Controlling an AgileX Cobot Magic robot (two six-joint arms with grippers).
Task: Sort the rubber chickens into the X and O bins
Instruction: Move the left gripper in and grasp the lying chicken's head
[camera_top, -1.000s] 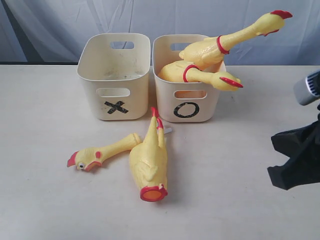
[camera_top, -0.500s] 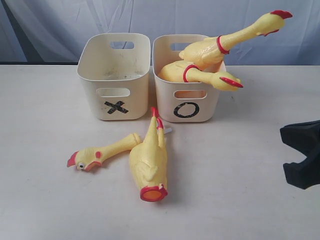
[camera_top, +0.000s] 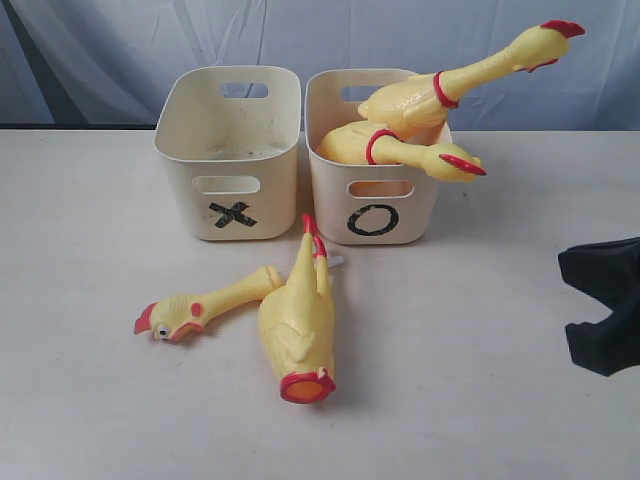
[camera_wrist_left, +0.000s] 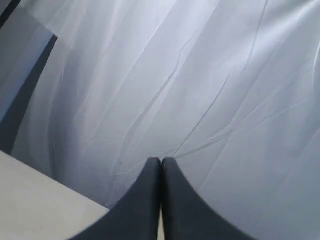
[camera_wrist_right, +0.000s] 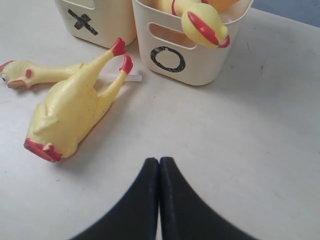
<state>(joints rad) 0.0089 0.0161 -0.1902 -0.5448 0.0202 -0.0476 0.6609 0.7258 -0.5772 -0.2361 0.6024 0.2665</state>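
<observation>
The X bin (camera_top: 180, 190) stands left of the O bin (camera_top: 330, 195); I see nothing inside the X bin. Two whole rubber chickens rest in the O bin, one with its neck (camera_top: 480, 68) reaching up to the right, the other (camera_top: 400, 150) drooping over the front rim. On the table in front lie a headless chicken body (camera_top: 297, 320) and a separate head-and-neck piece (camera_top: 205, 303). My right gripper (camera_top: 600, 305) is at the right edge, shut and empty (camera_wrist_right: 159, 161), well apart from the body (camera_wrist_right: 70, 112). My left gripper (camera_wrist_left: 161, 160) is shut, facing only curtain.
A small white stick (camera_wrist_right: 125, 77) lies by the headless body's red feet. A white curtain (camera_top: 120, 40) hangs behind the table. Bare tabletop (camera_top: 480, 380) lies between my right gripper and the chickens.
My right arm has drawn back toward the right edge of the exterior view since a second ago, then held still. The chickens and bins have not moved.
</observation>
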